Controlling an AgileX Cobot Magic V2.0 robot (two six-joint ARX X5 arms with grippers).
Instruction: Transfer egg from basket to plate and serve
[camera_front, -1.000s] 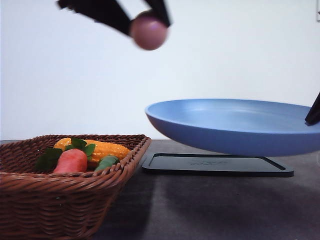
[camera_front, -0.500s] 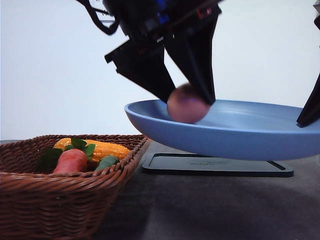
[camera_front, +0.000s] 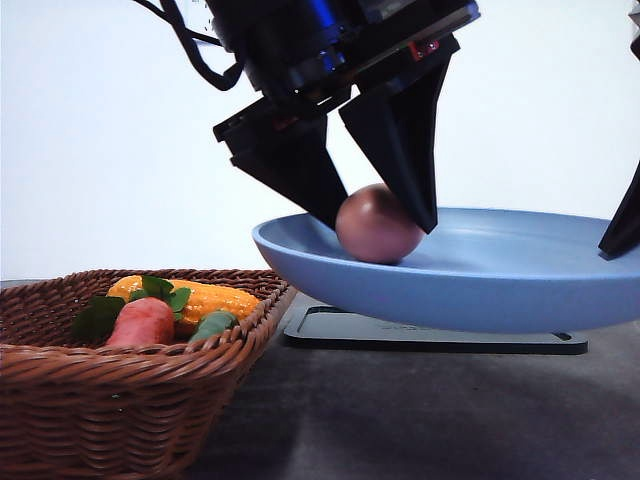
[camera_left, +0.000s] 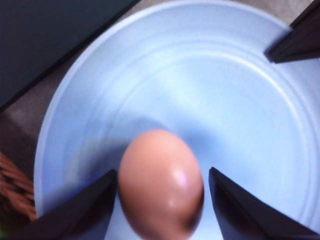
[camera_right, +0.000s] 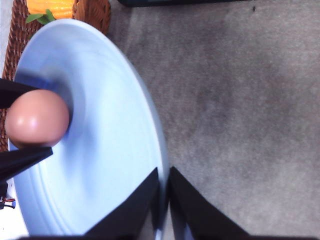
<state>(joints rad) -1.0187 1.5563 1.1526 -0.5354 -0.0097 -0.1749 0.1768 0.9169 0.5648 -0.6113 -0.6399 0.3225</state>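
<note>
- Plain white wall behind, dark grey table (camera_front: 420, 410) below; the plate (camera_front: 500, 275) is the landmark, held clear above the table and over a black tray (camera_front: 430, 335).
- Right gripper (camera_right: 162, 192) is clamped on the plate's rim at the side away from the basket (camera_front: 130, 390), fingers pinching the edge, carrying the plate level or close to it.
- Left gripper (camera_front: 375, 215) comes down from above into the basket-side part of the plate, jaws straddling the egg (camera_front: 378, 224).
- Egg sits low in the plate near its basket-side rim, apparently resting on the blue surface; can't confirm full contact.
- Left wrist view: egg (camera_left: 161, 182) lies directly between the fingers (camera_left: 85, 210), with thin gaps showing either side, so the jaws look slightly opened, grip loose or just let go; hard to tell.
- Egg's long axis runs roughly along the gripper's reach, crosswise to the jaw line; which end is narrower is not clear.
- Left arm is the nearer one; judging, next is widening and lifting straight up so the egg doesn't roll.
- Carrot (camera_front: 142, 320) and corn (camera_front: 195, 297) lie in the basket, beside the plate's near rim.
</note>
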